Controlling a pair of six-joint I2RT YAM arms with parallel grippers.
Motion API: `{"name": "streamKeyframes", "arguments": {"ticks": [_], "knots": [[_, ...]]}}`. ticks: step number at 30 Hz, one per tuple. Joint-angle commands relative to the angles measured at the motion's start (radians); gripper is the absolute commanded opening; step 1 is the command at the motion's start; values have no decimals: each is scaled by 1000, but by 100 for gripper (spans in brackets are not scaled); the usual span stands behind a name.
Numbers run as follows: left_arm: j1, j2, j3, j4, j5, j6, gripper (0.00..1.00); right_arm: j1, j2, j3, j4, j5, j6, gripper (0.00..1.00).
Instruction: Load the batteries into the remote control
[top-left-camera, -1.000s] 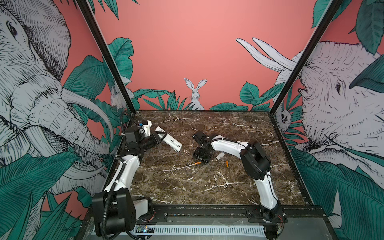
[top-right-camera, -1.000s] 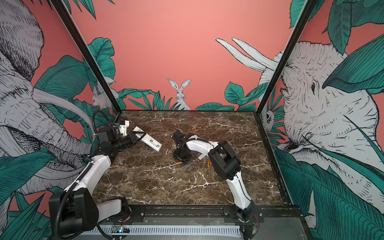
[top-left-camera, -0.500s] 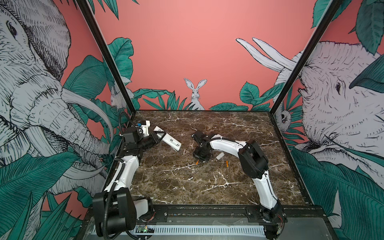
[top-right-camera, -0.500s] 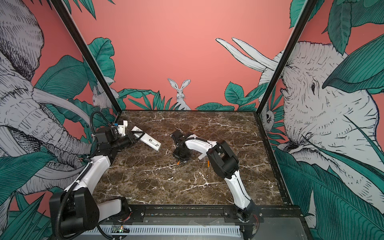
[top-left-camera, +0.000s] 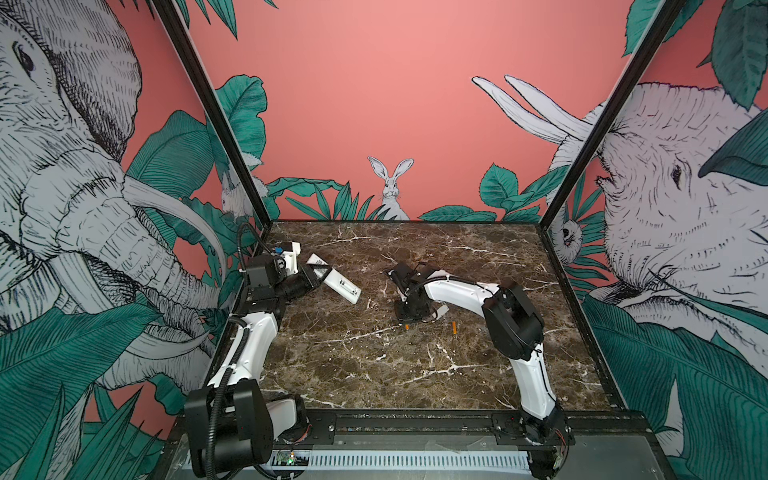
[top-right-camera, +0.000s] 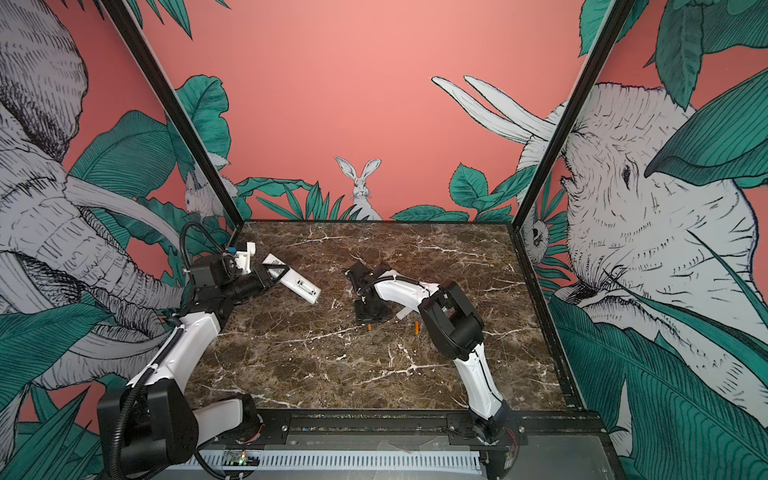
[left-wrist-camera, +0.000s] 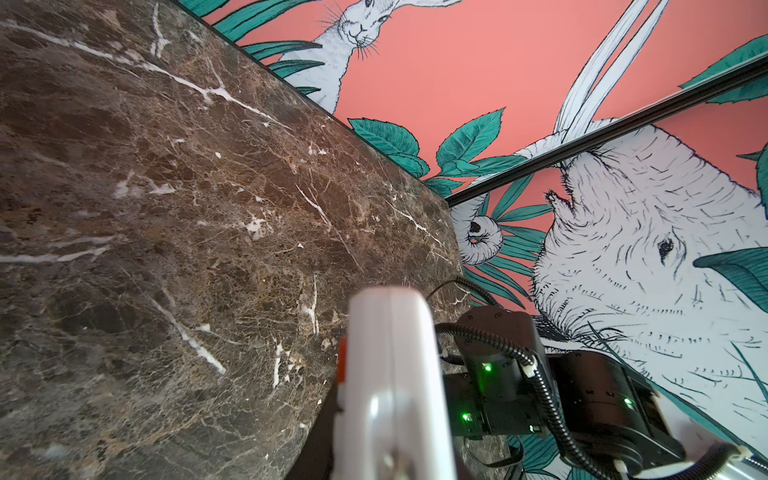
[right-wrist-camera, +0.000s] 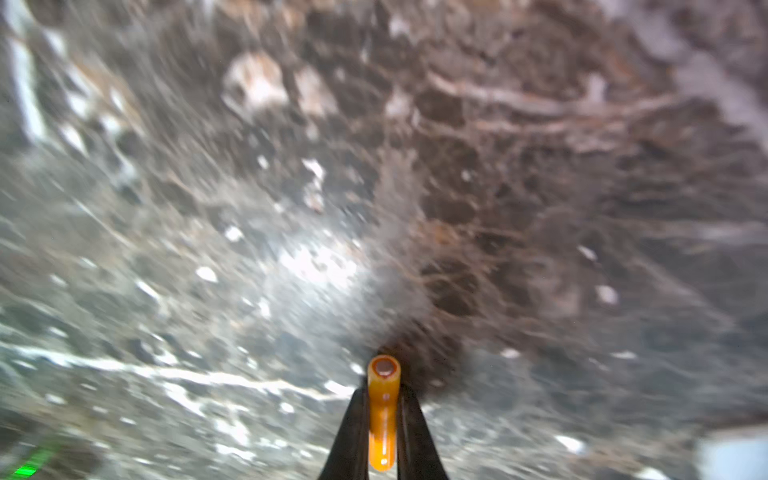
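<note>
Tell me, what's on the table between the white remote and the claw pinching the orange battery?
Nothing. In both top views only the bare marble table shows between the remote control and the right gripper, which holds the battery.

The table (top-left-camera: 374, 365) was dark brown marble veined in white. The remote control (top-left-camera: 343, 286) was white, with a red-orange button (left-wrist-camera: 342, 361) along its edge. The battery (right-wrist-camera: 382, 415) in my right end effector (right-wrist-camera: 382, 401), whose fingers (right-wrist-camera: 351, 440) were black, was glossy orange with a dark reddish end; the other battery (top-left-camera: 455, 328) was orange too. The walls (top-left-camera: 395, 104) were coral pink with teal leaves and grey-white line-drawn animals.
</note>
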Motion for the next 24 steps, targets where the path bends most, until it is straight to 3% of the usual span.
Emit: {"name": "streamKeyframes", "arguments": {"ticks": [1, 5, 13, 18, 24], "knots": [[-22, -30, 10, 4, -3, 44, 24, -6, -13, -67, -122, 101, -265, 14], [-64, -18, 20, 7, -15, 62, 24, -5, -43, -105, -112, 130, -342, 18], [-95, 23, 37, 12, -7, 68, 24, 6, -114, -188, -53, 174, -369, 32], [-99, 32, 36, 15, -8, 68, 24, 10, -148, -244, 9, 172, -371, 30], [-106, 32, 35, 16, -11, 69, 24, 9, -142, -244, 26, 221, -357, 22]]}}
